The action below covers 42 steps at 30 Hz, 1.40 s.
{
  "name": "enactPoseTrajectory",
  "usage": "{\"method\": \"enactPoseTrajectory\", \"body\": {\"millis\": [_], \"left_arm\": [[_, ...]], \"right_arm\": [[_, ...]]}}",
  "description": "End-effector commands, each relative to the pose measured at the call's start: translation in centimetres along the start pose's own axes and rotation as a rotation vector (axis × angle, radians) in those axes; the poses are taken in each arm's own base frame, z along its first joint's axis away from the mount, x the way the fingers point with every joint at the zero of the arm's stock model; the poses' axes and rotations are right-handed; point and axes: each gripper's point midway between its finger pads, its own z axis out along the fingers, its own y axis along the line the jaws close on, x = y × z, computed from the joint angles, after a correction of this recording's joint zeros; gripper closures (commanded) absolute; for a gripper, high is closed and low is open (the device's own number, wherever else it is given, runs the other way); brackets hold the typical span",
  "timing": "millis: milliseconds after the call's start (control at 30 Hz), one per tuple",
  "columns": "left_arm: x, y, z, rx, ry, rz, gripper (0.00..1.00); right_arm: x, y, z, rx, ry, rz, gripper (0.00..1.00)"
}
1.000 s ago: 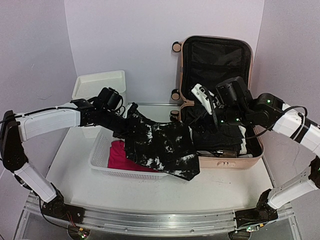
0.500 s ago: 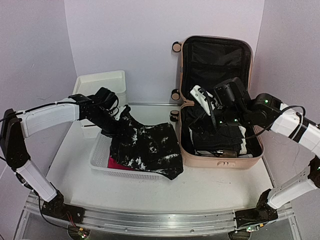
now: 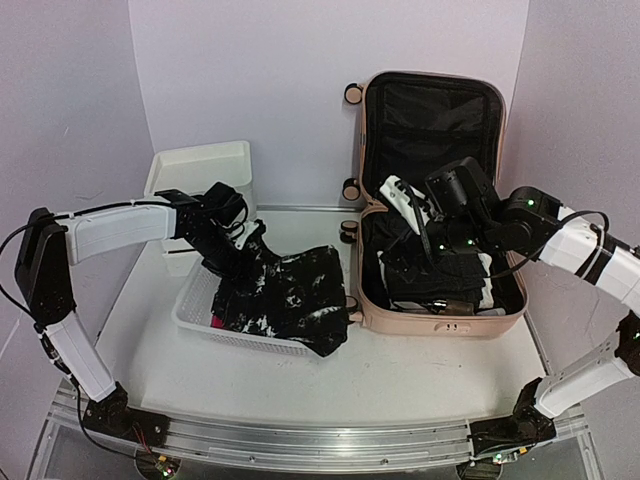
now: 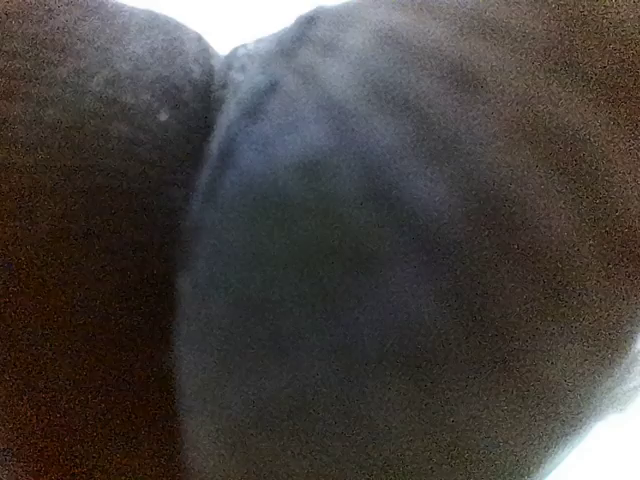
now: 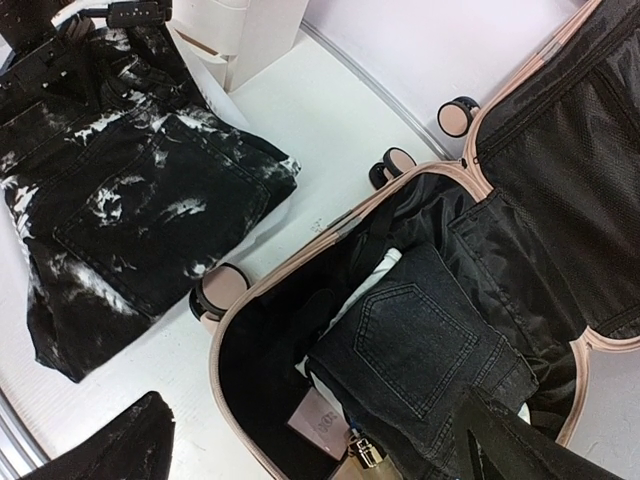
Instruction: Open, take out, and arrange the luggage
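Luggage point(image 3: 440, 300) sits at the right of the table point(image 3: 400, 385), open: lower shell flat on the tabletop, lid upright against the back wall with the black lining facing forward. Pink-and-black wheels point(image 5: 220, 287) are on its left side, toward the basket

Inside the lower shell:
- folded dark grey jeans point(image 5: 420, 350), back pocket up, lying on the black lining
- strip of white cloth point(image 3: 487, 285) at the right side under the dark stack
- small pale tag point(image 5: 322, 425) and a gold metal piece point(image 5: 365, 455) at the near edge of the jeans; can't tell what the metal part is

Right gripper point(image 5: 310, 450) hangs over the near part of the open shell. Its two dark fingers sit spread at the bottom corners of the wrist view, with nothing between them, so it's released and not touching the clothes as far as I can see

Left gripper point(image 3: 232, 258) is down at the far left end of the black jeans with white splashes point(image 3: 290, 295), buried in the cloth. Left wrist view is just dark fabric pressed against the lens, fingers hidden, so I can't tell whether it's clamped or released

Splashed jeans lie across the white perforated basket point(image 3: 195, 300), with the right end hanging over the basket's rim just beside the luggage's left wall. A bit of pink-red garment point(image 3: 215, 322) shows under them in the basket. White drawer unit point(image 3: 200, 165) stands behind the basket at the back left
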Motion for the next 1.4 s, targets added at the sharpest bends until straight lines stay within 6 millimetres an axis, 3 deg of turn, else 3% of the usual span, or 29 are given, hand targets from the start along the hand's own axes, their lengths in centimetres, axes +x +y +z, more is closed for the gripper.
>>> {"method": "enactPoseTrajectory", "body": {"millis": [0,200,600,1000,1067,1200,1267,1367], "left_arm": [[-2.3,2.2,-2.1,-0.122,-0.073,0.056,1.0],[-3.8,1.8,-5.2,-0.126,-0.17,0.096,1.0],[-4.1,2.9,-2.2,-0.174,-0.088,0.172,1.0],[-3.7,5.4,-0.1,-0.278,-0.028,0.171,0.99],[-3.7,6.3,-0.1,-0.332,-0.016,0.166,0.93],[-3.9,7.7,-1.9,-0.432,-0.021,0.135,0.56],[-4.2,8.4,-4.1,-0.494,-0.033,0.095,0.43],[-4.0,9.1,-8.3,-0.576,-0.077,0.039,0.33]], "right_arm": [[-0.3,-0.4,0.1,0.021,-0.004,0.019,0.02],[-0.1,0.9,1.3,-0.033,0.025,0.041,0.02],[-0.8,3.1,6.0,-0.081,0.109,0.328,0.02],[-0.6,3.2,6.6,-0.072,0.123,0.334,0.02],[-0.5,3.3,6.9,-0.076,0.13,0.333,0.02],[-0.5,3.9,7.5,-0.096,0.145,0.339,0.02],[-0.4,4.2,7.9,-0.101,0.16,0.339,0.02],[-0.1,4.6,8.4,-0.112,0.181,0.337,0.02]]}}
